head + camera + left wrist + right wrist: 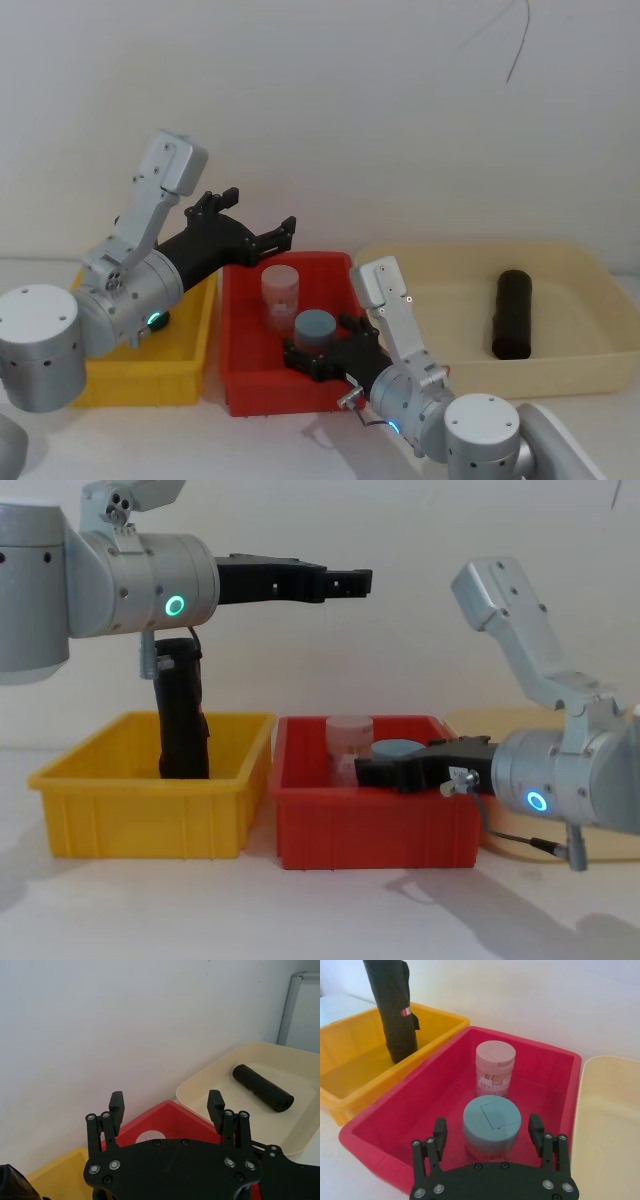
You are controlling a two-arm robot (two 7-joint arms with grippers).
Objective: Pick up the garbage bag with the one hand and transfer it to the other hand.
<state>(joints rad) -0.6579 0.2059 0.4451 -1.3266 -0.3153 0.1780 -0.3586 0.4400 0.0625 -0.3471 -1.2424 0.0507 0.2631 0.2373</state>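
White wall rises behind a pale tabletop [330,910] that carries three containers in a row: a yellow bin [150,815] on the robot's left, a red bin [370,830] in the middle and a cream tray [580,262] on the right.

The left gripper [166,1102], on the thick silver arm with the green ring light, is held high and roughly level, reaching out over the seam between the yellow and red bins, its fingers spread wide with nothing between them. The right gripper [488,1127], on the arm with the blue light, sits low inside the red bin, its fingers apart just in front of a blue-lidded jar [492,1121]; a pink-lidded jar [494,1067] stands behind that.

The garbage bag [182,715] stands upright in the yellow bin, a tall black roll rising well above the rim, with a small reddish mark [405,1011] on its side. A second black roll [512,313] lies flat in the cream tray.
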